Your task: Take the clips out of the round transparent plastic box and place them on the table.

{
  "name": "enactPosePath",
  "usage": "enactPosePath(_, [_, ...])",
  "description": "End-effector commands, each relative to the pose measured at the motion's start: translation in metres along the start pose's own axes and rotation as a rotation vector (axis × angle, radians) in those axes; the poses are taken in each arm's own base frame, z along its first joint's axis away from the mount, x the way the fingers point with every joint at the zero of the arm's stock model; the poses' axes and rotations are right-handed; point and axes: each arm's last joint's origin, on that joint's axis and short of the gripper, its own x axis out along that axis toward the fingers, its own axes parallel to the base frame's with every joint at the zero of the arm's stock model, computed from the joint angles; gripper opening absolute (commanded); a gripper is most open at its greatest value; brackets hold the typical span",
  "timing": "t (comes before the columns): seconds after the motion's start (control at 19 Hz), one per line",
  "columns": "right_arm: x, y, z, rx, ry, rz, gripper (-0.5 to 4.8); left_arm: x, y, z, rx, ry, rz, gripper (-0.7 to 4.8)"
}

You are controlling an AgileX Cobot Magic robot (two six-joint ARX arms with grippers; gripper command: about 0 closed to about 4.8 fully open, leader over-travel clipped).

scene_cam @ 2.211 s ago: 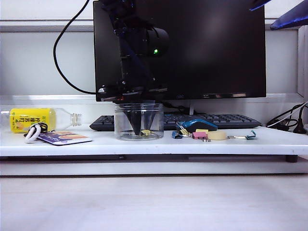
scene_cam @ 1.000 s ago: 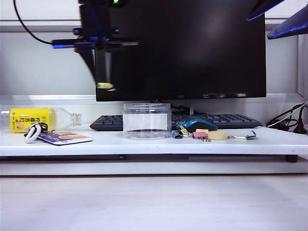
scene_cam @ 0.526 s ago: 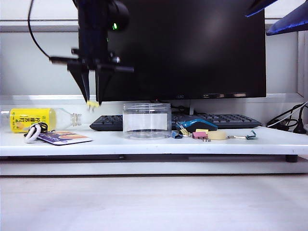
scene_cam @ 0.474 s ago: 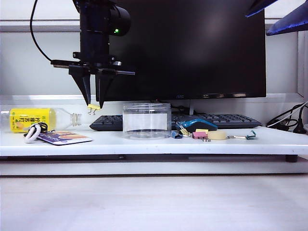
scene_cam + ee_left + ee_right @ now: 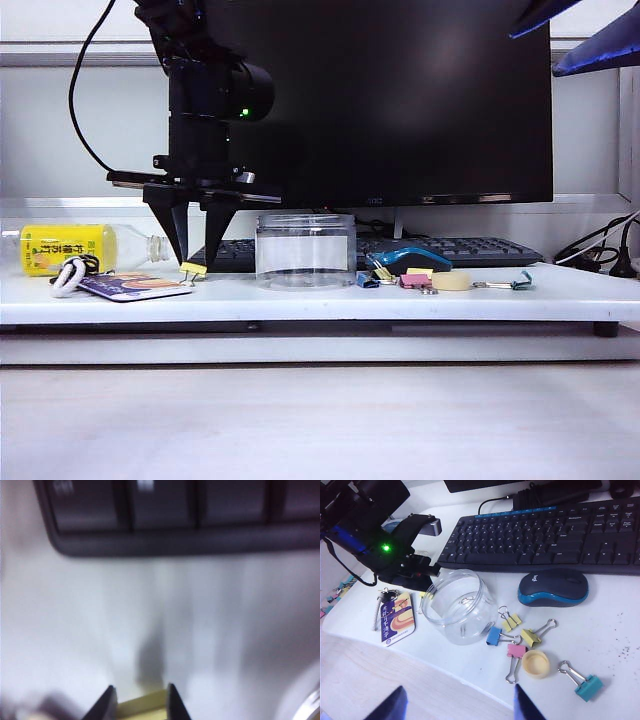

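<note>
While my left claw (image 5: 197,262) points straight down at the left of the exterior frame, its fingertips pinch a pale-yellow clip (image 5: 193,269) right at the white tabletop (image 5: 300,300), just left of the round transparent plastic box (image 5: 305,250); whether the clip touches the surface I cannot tell. My left wrist picture is blurred, yet shows the yellow clip (image 5: 142,706) between my two dark fingertips (image 5: 106,705), with the keyboard (image 5: 175,515) beyond. My right claw (image 5: 457,705) hangs well above the tabletop with its jaws spread wide, holding nothing. Right of the box, two more yellow clips (image 5: 510,623) lie among blue, pink and teal clips near the mouse (image 5: 552,587).
</note>
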Motion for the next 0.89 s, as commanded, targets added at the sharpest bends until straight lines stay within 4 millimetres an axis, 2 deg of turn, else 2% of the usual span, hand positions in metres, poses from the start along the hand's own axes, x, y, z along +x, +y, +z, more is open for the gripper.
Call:
enactPosePath(0.05, [-0.001, 0.001, 0.002, -0.01, -0.014, 0.007, 2.75, -0.005, 0.0, 0.004, -0.006, -0.042, -0.022, 0.85])
enactPosePath(0.16, [-0.001, 0.001, 0.002, -0.011, -0.014, 0.007, 2.75, -0.004, 0.0, 0.004, -0.004, -0.042, -0.022, 0.9])
enactPosePath(0.26, [0.001, 0.001, 0.002, -0.008, -0.008, 0.006, 2.75, -0.004, -0.001, 0.004, -0.002, -0.028, -0.058, 2.02])
enactPosePath(0.32, [0.001, 0.001, 0.002, -0.008, -0.008, 0.006, 2.75, -0.005, -0.001, 0.003, 0.02, -0.025, -0.056, 2.16])
enactPosePath(0.37, [0.001, 0.001, 0.002, -0.008, -0.007, 0.005, 2.75, -0.008, 0.0, 0.003, 0.024, -0.031, -0.055, 2.62])
enactPosePath(0.42, [0.001, 0.001, 0.002, -0.008, -0.006, 0.005, 2.75, -0.015, 0.002, 0.003, 0.035, -0.048, -0.055, 2.62])
enactPosePath(0.47, [0.001, 0.001, 0.001, -0.022, -0.004, 0.004, 2.75, -0.031, 0.006, 0.004, 0.048, -0.101, -0.03, 2.62])
enactPosePath(0.53, [0.001, 0.0, 0.001, -0.036, -0.002, 0.003, 2.75, -0.052, 0.012, 0.004, 0.061, -0.172, -0.031, 2.61])
enactPosePath(0.58, [0.0, 0.001, 0.002, -0.056, -0.004, 0.003, 2.75, -0.085, 0.02, 0.002, 0.049, -0.271, -0.06, 2.6])
enactPosePath(0.63, [0.0, 0.001, 0.002, -0.064, -0.006, 0.004, 2.75, -0.103, 0.024, 0.0, 0.036, -0.326, -0.084, 2.58])
enactPosePath(0.74, [0.0, 0.001, 0.003, -0.084, -0.015, 0.006, 2.75, -0.163, 0.043, -0.013, 0.01, -0.507, -0.147, 2.36])
enactPosePath(0.79, [0.0, 0.002, 0.005, -0.094, -0.039, 0.012, 2.75, -0.233, 0.065, -0.042, 0.029, -0.719, -0.207, 2.36])
enactPosePath(0.89, [-0.003, 0.004, 0.007, -0.104, -0.064, 0.021, 2.75, -0.27, 0.084, -0.067, 0.043, -0.824, -0.217, 2.36])
